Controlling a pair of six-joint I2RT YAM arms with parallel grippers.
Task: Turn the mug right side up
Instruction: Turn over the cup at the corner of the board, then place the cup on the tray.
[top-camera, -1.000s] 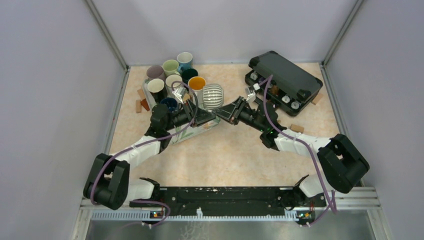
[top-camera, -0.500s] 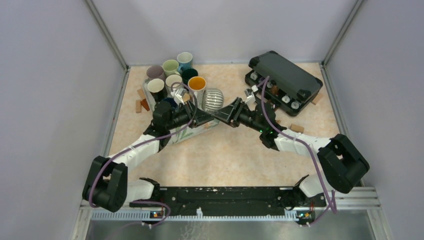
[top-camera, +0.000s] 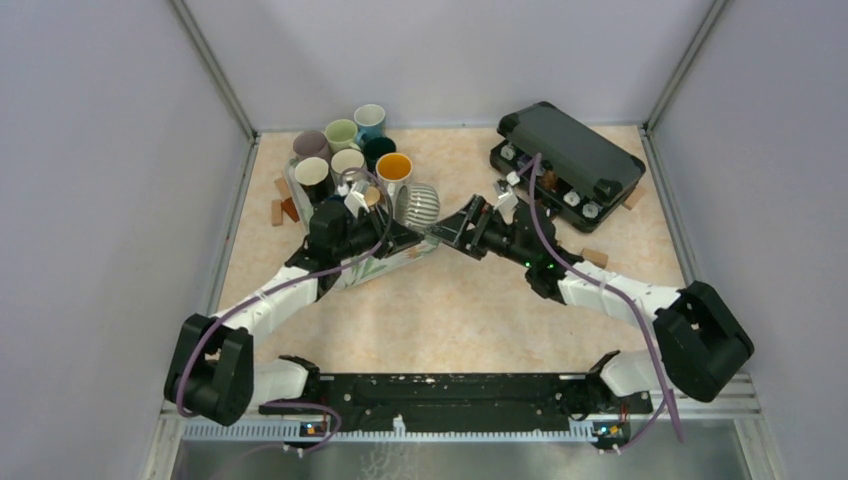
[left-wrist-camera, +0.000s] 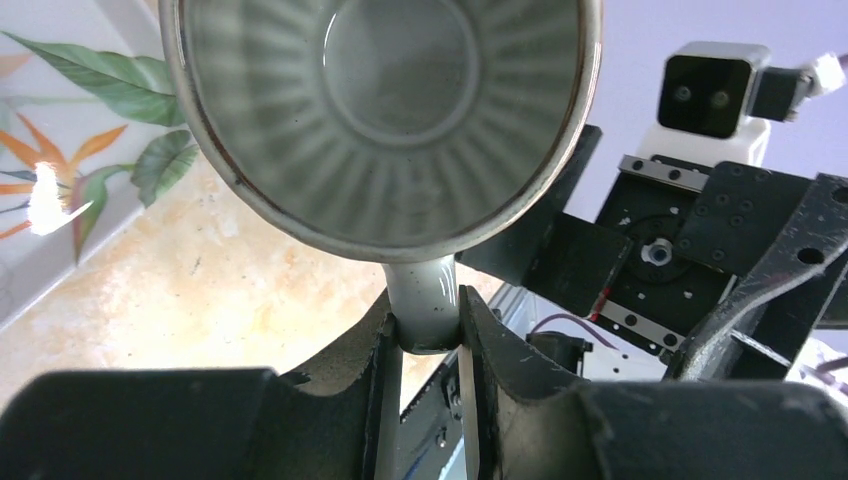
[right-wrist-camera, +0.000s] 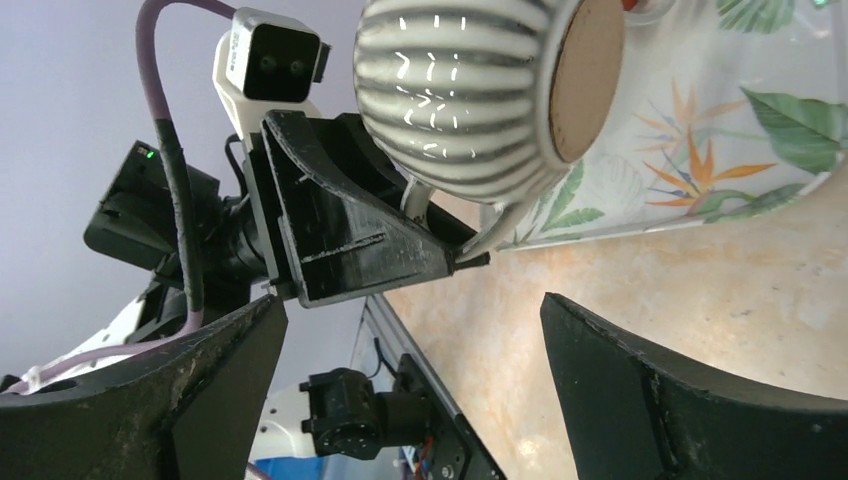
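Over table (top-camera: 460, 305), right end effector (right-wrist-camera: 408, 330) opened, released ribbed mug (top-camera: 417, 204).

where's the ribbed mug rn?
Top view, left of centre: the ribbed mug is held by its handle in the left gripper, on its side, next to the orange-lined mug, with the open right gripper beside it.
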